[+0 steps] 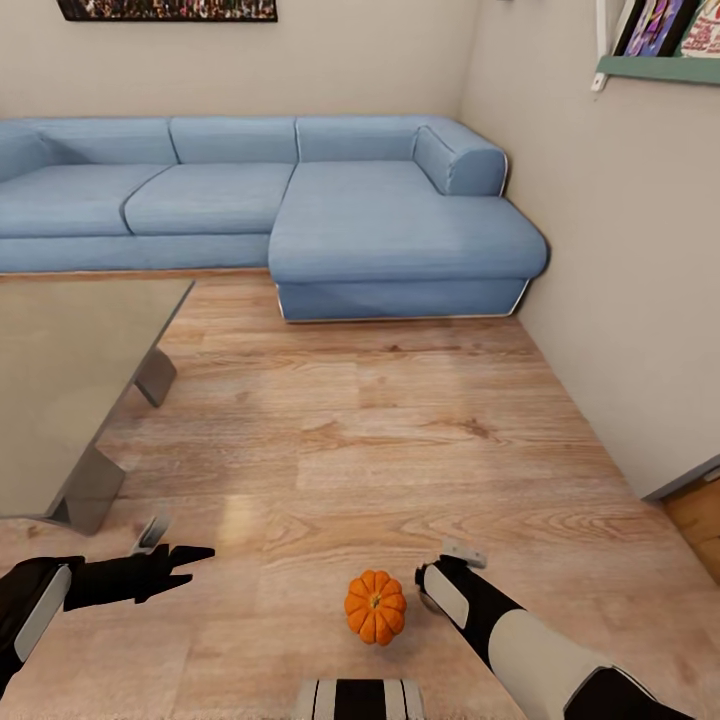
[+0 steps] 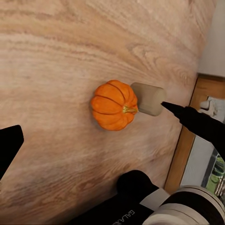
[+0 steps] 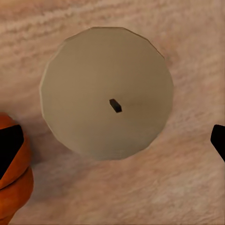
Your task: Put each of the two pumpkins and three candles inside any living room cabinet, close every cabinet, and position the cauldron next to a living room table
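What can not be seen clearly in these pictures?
- Right gripper: in the head view the right arm hides its fingers; the right wrist view shows only dark fingertips at the edges, wide apart.
- Candle: in the head view the right arm covers it.
- Pumpkin: in the right wrist view the edge cuts it off.
- Table: the head view's left edge cuts it.

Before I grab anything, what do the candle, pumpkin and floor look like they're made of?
Candle: looks like wax, matte grey-beige, flat top with a small dark wick stub. Pumpkin: could be real or plastic; bright orange ribbed skin with a slight sheen and a short stem. Floor: light wood planks, or laminate, with visible grain, knots and seams, low gloss.
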